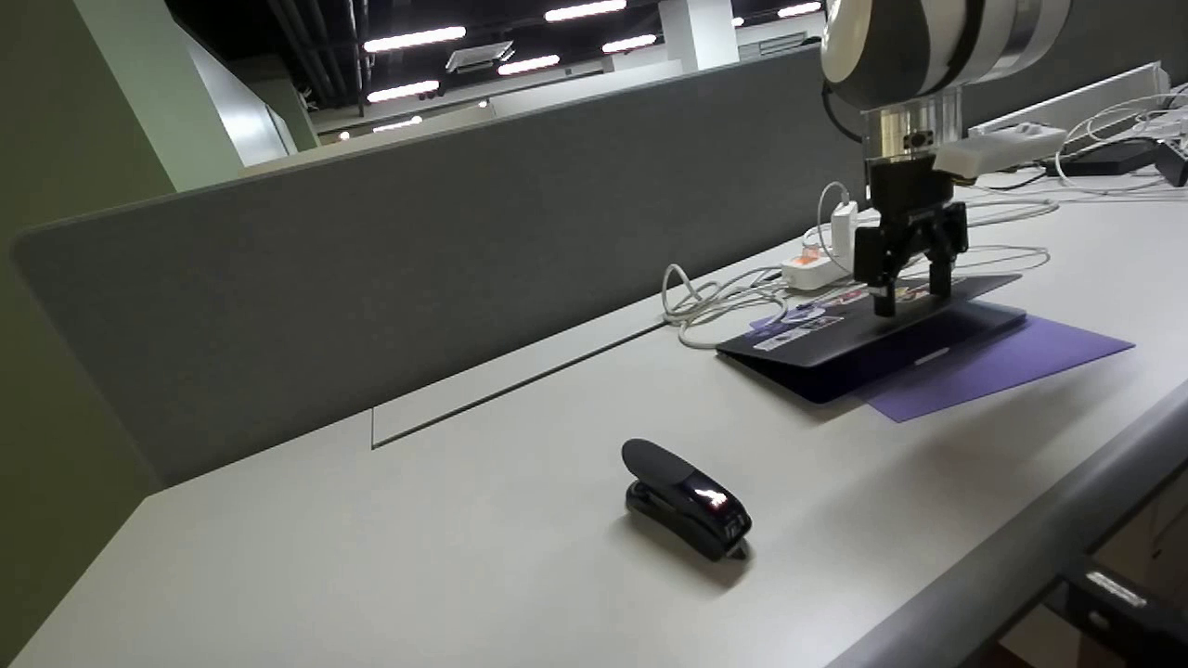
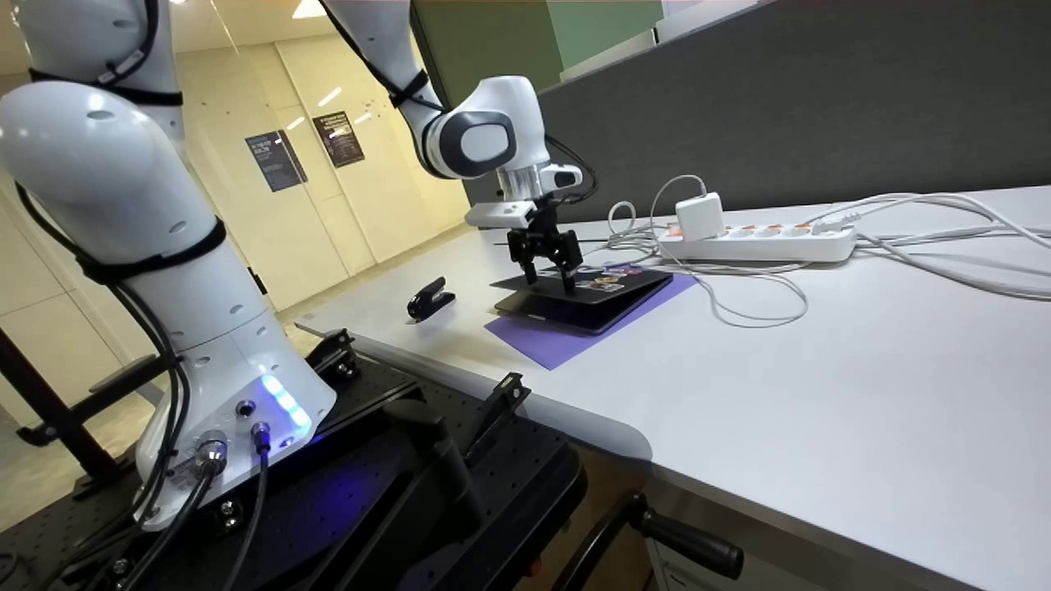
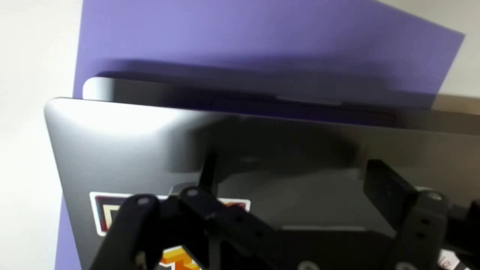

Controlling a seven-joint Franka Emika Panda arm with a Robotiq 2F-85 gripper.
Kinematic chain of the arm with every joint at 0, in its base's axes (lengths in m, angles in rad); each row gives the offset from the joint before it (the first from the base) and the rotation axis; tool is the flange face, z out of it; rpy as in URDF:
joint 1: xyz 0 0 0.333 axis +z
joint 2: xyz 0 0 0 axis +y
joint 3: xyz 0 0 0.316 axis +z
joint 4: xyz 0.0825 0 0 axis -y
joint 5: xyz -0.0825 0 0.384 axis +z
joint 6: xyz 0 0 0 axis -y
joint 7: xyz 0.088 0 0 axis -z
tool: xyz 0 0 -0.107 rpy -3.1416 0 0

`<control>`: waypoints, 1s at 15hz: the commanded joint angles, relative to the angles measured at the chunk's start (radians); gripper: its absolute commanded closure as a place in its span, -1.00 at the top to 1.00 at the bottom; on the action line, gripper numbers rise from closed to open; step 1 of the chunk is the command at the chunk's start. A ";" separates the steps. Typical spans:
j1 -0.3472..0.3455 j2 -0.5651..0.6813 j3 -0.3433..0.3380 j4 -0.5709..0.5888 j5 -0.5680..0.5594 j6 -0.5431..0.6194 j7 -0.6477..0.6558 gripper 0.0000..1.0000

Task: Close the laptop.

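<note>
The slim dark grey laptop (image 1: 826,339) lies with its stickered lid tilted low over its base, a narrow wedge of gap showing at the front edge. It also shows in an exterior view (image 2: 616,287) and in the wrist view (image 3: 127,157), where its lid fills the lower part. The screen and most of the keyboard are hidden under the lid. My gripper (image 1: 912,302) is open, pointing down, its two fingers spread apart with nothing between them. In both exterior views the fingertips (image 2: 550,284) are at the lid's top. Whether both touch it I cannot tell.
A purple sheet (image 1: 1030,362) lies under the laptop. A black stapler (image 1: 687,501) stands on the table nearer an edge. A white power strip (image 2: 764,245) with a charger and loose white cables (image 2: 772,287) lies behind the laptop, before a grey partition (image 1: 464,260).
</note>
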State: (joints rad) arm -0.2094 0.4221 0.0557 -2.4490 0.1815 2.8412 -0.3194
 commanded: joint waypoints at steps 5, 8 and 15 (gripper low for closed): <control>-0.090 0.072 0.073 -0.012 -0.005 0.085 -0.005 1.00; -0.109 0.086 0.087 -0.011 -0.011 0.099 -0.001 1.00; -0.152 0.102 0.128 -0.001 -0.007 0.091 -0.015 1.00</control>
State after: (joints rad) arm -0.3132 0.5173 0.1399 -2.4520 0.1756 2.9356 -0.3259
